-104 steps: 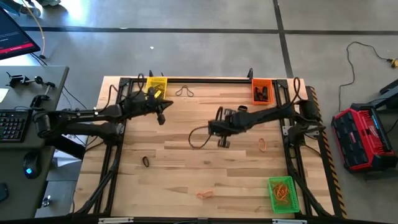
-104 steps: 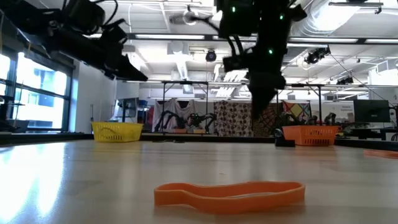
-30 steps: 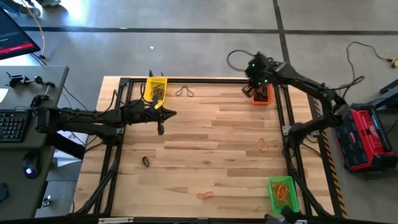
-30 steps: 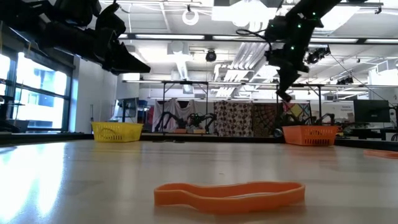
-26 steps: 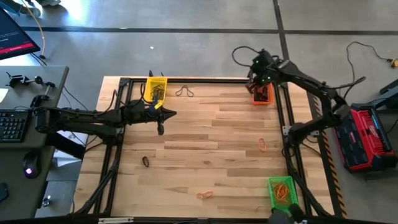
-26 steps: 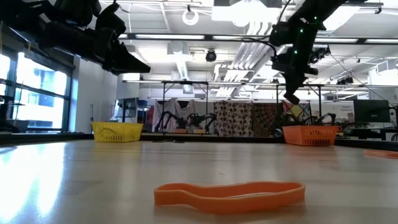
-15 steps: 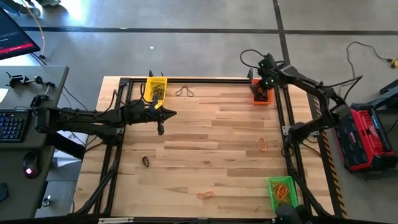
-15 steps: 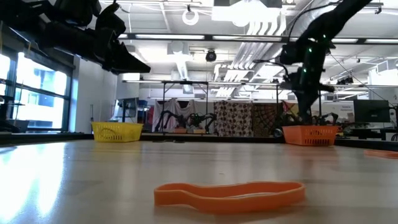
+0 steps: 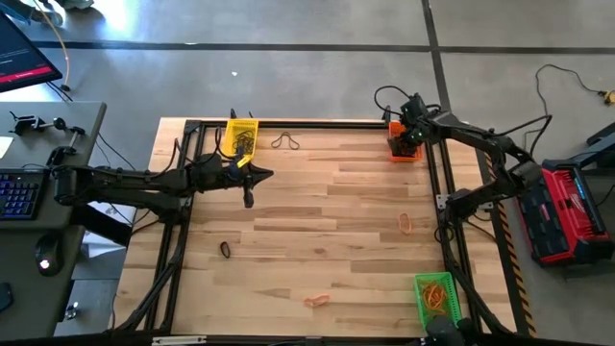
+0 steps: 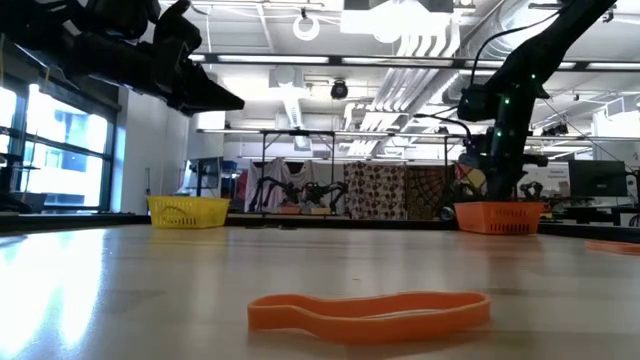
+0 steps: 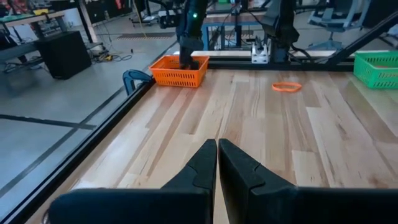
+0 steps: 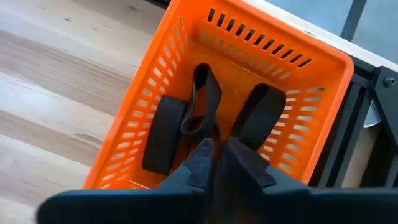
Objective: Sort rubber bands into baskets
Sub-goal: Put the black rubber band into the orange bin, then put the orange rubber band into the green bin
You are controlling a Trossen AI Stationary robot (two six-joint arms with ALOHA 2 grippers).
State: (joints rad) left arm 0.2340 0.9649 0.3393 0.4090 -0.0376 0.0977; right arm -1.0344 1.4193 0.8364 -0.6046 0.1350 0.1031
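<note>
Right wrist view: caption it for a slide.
Right tool poised over the orange basket, black bands lying inside.

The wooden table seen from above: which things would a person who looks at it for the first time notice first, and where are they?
Three bright baskets stand out on the pale table: the yellow basket and the orange basket along the far edge, the green basket at the near right corner. The right claw hangs low over the orange basket, above the black bands in it. A few loose bands lie on the wood, such as an orange band near the front edge.
</note>
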